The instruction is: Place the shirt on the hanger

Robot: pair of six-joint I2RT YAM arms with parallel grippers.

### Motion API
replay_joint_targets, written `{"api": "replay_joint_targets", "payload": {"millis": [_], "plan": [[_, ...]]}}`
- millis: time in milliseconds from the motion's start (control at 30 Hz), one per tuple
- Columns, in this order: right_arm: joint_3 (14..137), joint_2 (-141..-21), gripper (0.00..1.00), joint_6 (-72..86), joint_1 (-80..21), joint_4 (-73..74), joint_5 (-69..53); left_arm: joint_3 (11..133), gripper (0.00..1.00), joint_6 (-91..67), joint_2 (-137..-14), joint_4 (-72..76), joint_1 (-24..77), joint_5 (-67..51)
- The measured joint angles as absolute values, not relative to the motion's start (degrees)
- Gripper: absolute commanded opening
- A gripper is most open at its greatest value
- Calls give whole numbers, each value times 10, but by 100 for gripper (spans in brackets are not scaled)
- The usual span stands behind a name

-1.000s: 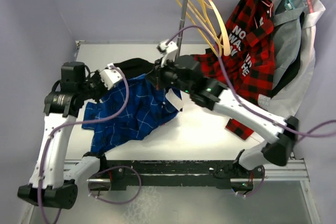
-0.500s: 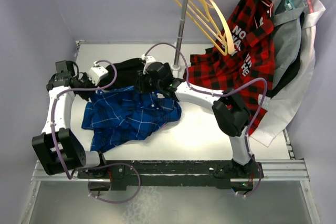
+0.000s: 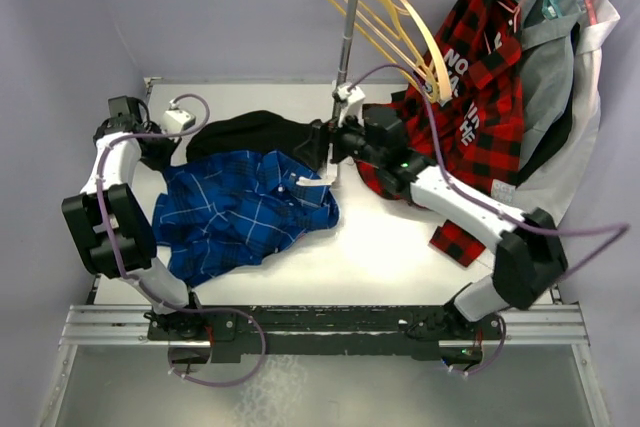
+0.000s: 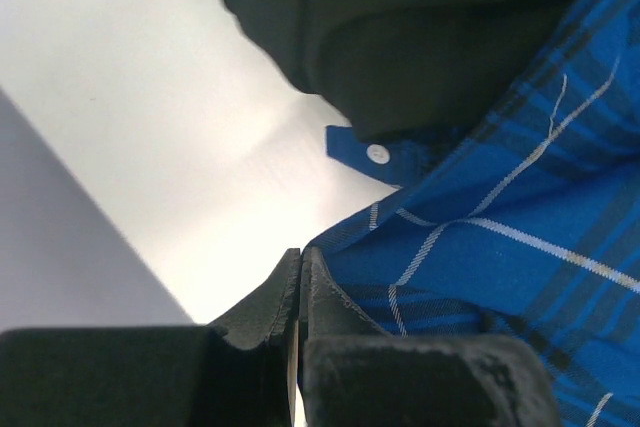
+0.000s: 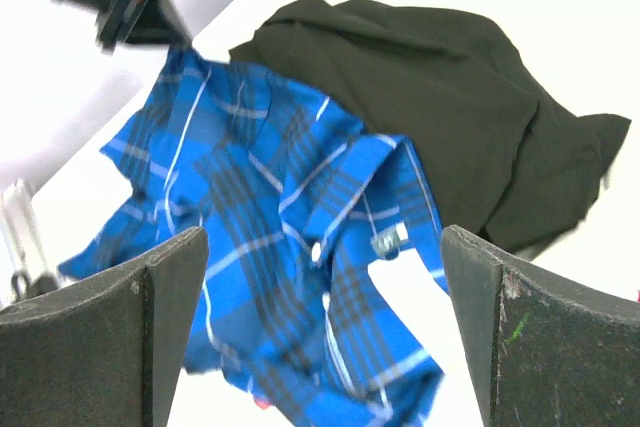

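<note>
The bright blue checked shirt lies crumpled on the white table, left of centre. My left gripper is at its far-left corner, jaws pressed shut with the shirt's edge running into them. My right gripper hovers wide open by the collar end, and the shirt shows between its fingers without touching them. The right wrist view also shows the left gripper pinching the shirt's corner. Tan-yellow hangers hang on the rail at the back.
A black garment lies behind the shirt and against it. The rack's pole stands just behind my right wrist. A red-and-black plaid shirt and a grey garment hang at the right, with plaid fabric trailing onto the table.
My right gripper has opened, let go of the shirt and drawn back to the right. The shirt has dropped flatter onto the table. The left arm has swung further left, still shut.
</note>
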State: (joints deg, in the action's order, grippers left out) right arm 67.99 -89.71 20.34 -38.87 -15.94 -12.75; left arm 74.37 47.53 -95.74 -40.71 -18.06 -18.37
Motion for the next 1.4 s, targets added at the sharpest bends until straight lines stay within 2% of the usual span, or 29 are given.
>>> {"api": "replay_joint_targets", "payload": {"millis": [67,100,167,267,333,367,533,633,767,933,1167,1400], "plan": [[652,-845,100,180,-373,-133,-152,755,1,460,-962,-401,-181,-164],[644,-822,100,171,-373,-120,-162,759,7,454,-962,-400,-181,-156],[634,-771,100,157,-378,-94,-182,766,29,441,-962,-399,-181,-135],[644,-687,100,140,-385,-48,-199,767,51,431,-962,-399,-181,-111],[686,-644,100,126,-387,-7,-201,767,97,426,-962,-402,-183,-102],[710,-632,100,120,-387,7,-199,767,100,427,-961,-403,-184,-99],[898,-624,100,92,-360,86,-151,766,99,411,-935,-440,-184,-103],[966,-642,100,110,-256,101,-154,783,99,406,-888,-496,-183,-132],[969,-671,100,156,-139,91,-163,903,100,394,-833,-591,-163,-186],[992,-747,93,174,-98,113,-173,990,99,370,-775,-636,-79,-225],[1098,-853,94,189,-17,139,-196,980,99,325,-804,-663,-24,-256],[1159,-892,93,196,-11,129,-247,936,99,303,-821,-658,9,-255]]}}
